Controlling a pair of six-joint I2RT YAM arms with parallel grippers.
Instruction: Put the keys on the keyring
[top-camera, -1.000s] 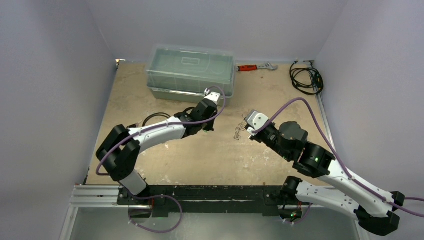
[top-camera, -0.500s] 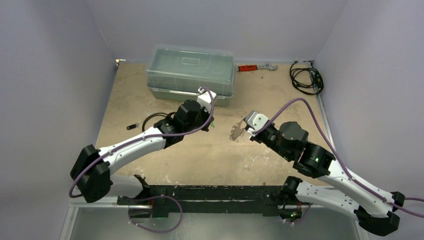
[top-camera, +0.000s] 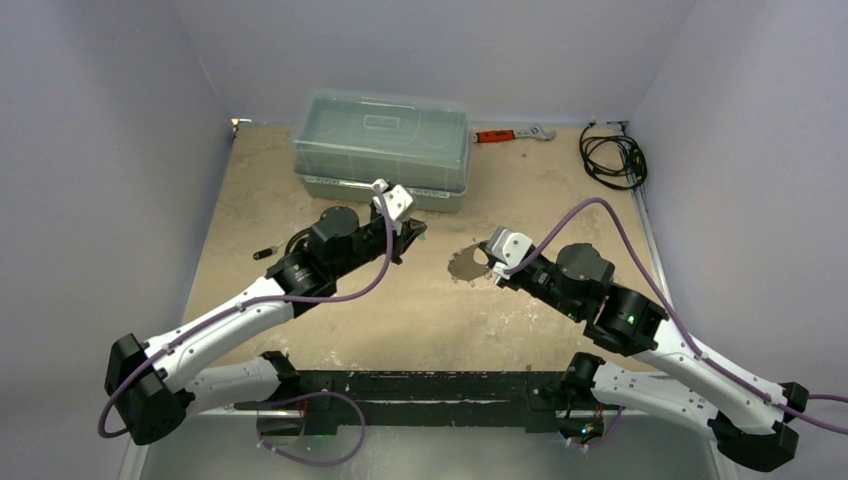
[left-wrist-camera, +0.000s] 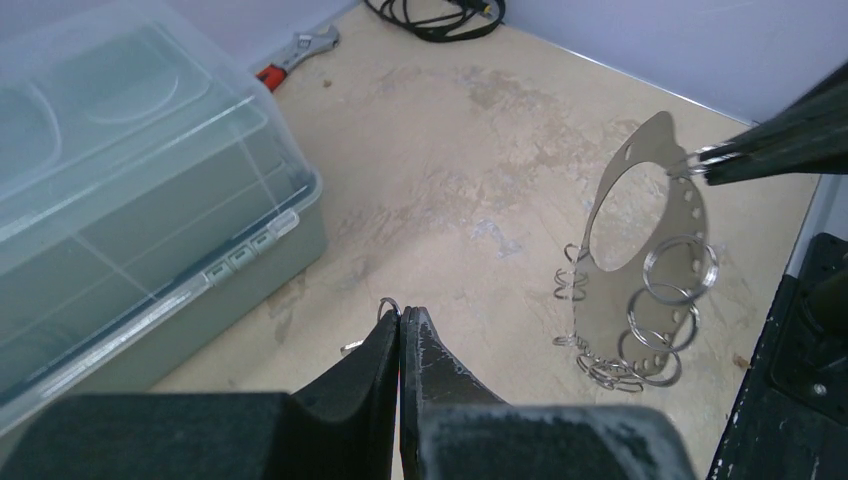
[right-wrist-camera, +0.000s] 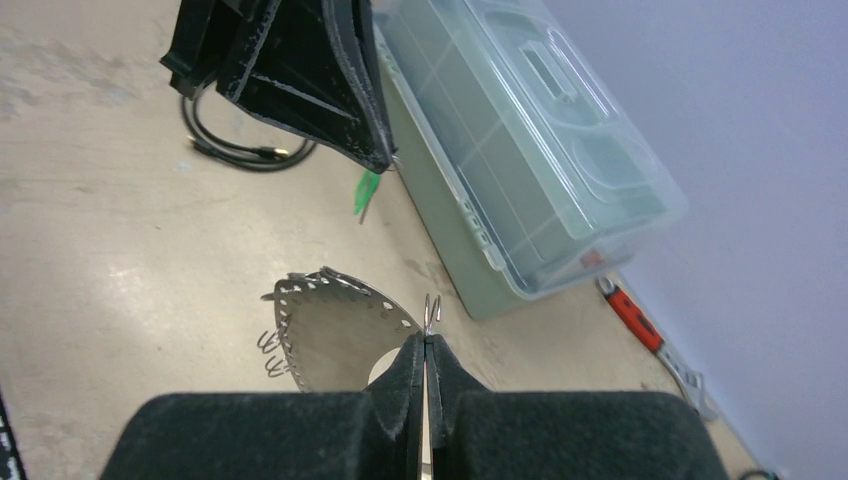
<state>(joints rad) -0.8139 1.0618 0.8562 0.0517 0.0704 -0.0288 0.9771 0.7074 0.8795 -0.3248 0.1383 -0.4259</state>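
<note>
Both claws are clamped shut: your left gripper (left-wrist-camera: 400, 318) pinches the green key (right-wrist-camera: 367, 190) just before the clear box (top-camera: 380, 140), your right gripper (right-wrist-camera: 424, 345) a loop of the keyring (right-wrist-camera: 330, 335) farther out from it. In the last second the left arm rose and turned its gripper and the right turned the keyring broadside, so you're lining up, with nothing threaded.

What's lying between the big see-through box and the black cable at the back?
A red-handled wrench lies between the clear box and the black cable. The top view shows it best.
</note>
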